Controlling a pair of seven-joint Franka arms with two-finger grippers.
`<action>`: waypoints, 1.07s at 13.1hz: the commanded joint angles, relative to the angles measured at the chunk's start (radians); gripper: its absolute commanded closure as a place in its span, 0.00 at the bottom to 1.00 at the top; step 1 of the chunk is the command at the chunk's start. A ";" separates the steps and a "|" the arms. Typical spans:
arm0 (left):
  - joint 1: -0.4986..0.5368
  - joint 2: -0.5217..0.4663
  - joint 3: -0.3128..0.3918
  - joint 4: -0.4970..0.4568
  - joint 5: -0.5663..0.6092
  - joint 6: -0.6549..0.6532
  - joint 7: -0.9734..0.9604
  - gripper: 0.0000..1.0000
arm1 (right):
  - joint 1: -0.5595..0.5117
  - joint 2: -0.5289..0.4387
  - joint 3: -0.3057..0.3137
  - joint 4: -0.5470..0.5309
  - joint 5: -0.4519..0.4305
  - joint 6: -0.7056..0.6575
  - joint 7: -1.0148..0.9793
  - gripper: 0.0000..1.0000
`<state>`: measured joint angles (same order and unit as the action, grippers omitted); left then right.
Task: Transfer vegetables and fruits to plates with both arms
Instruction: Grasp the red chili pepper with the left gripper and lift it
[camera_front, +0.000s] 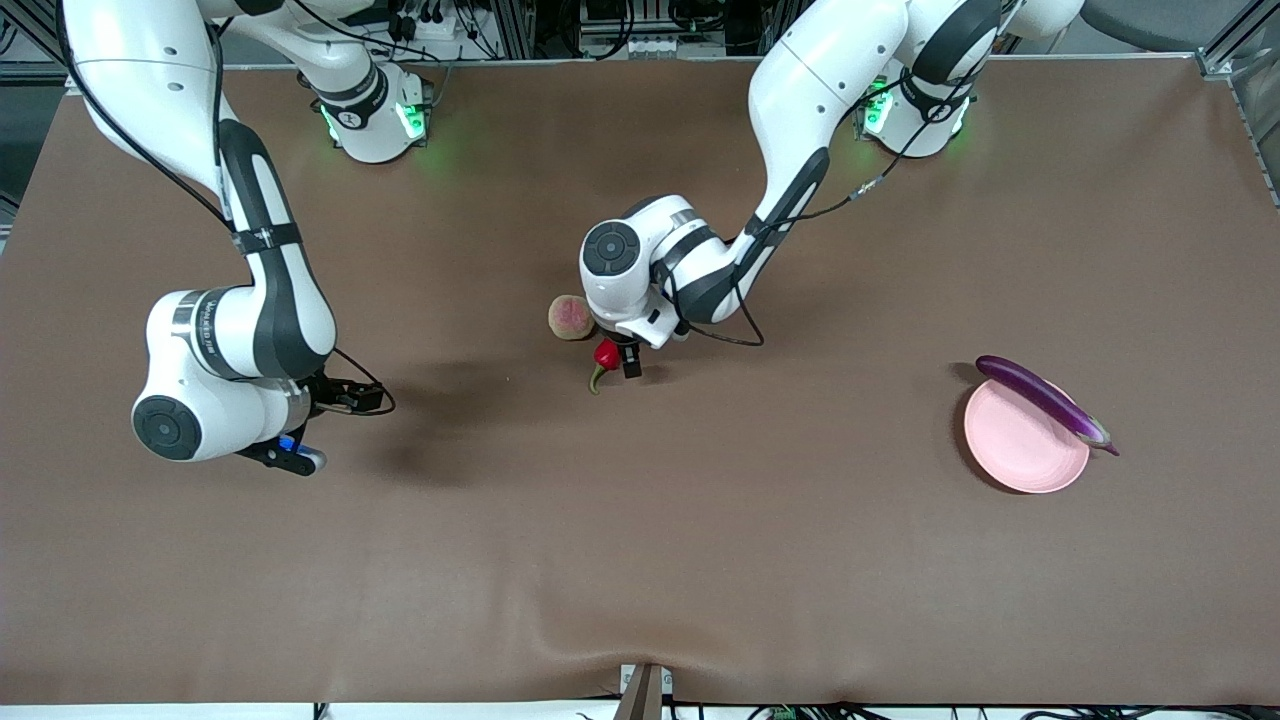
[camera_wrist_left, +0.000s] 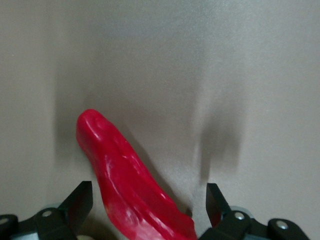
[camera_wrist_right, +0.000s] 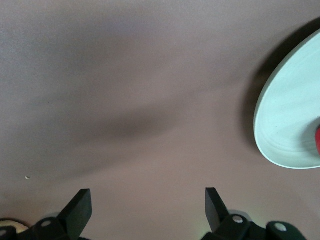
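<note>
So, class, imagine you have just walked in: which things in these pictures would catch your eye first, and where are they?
The purple eggplant lies across the rim of the pink plate toward the left arm's end of the table. Mid-table, the left hand is open around a shiny red chili, with a tan-pink fruit beside it. The right hand is open over bare table, beside a pale green plate.

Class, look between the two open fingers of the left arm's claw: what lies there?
The red chili pepper lies between the left claw fingers, not yet gripped, on bare brown table; the left wrist view shows it.
</note>
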<state>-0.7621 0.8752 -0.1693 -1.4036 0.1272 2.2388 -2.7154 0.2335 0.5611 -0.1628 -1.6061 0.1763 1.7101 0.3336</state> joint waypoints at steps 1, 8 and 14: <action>-0.072 0.021 0.066 0.023 -0.006 0.010 -0.084 0.00 | 0.007 0.008 -0.007 0.011 0.012 -0.004 0.015 0.00; -0.088 -0.024 0.132 0.023 0.002 -0.001 -0.046 1.00 | 0.007 0.008 -0.007 0.011 0.012 -0.006 0.015 0.00; -0.031 -0.150 0.197 0.020 0.002 -0.070 0.365 1.00 | 0.076 0.003 -0.007 0.009 0.046 -0.010 0.144 0.00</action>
<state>-0.8250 0.7742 0.0267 -1.3603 0.1267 2.2096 -2.4607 0.2498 0.5623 -0.1610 -1.6063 0.2029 1.7093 0.3755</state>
